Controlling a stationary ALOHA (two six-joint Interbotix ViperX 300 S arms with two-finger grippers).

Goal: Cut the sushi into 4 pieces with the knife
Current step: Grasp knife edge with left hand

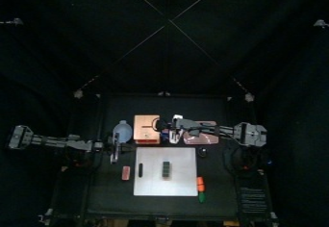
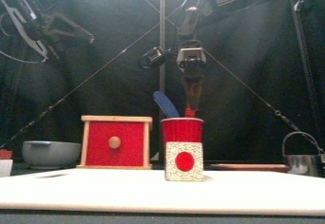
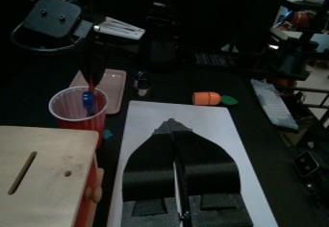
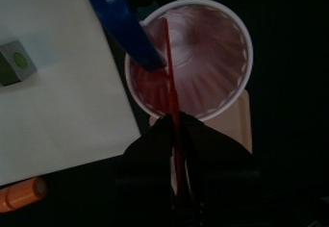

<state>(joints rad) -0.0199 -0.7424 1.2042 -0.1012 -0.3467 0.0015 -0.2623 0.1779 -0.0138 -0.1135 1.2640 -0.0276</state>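
Observation:
A red cup (image 2: 181, 131) stands right of the wooden box, behind the white cutting board (image 1: 183, 159), with a blue knife (image 2: 165, 102) and a red knife (image 2: 192, 99) in it. My right gripper (image 2: 191, 74) hangs over the cup, shut on the red knife's (image 4: 171, 72) handle; the blade is still inside the cup (image 4: 206, 58). The dark green sushi roll (image 1: 166, 169) lies on the board; its white end with a red dot (image 2: 184, 161) faces the front. My left gripper (image 3: 180, 188) hovers high at the board's left side, shut and holding nothing.
A wooden box with a red drawer front (image 2: 116, 142) sits behind the board, and a blue-grey bowl (image 2: 51, 153) is to its left. A metal pot (image 2: 301, 158) stands at the right. A toy carrot (image 1: 203, 184) lies right of the board near the front.

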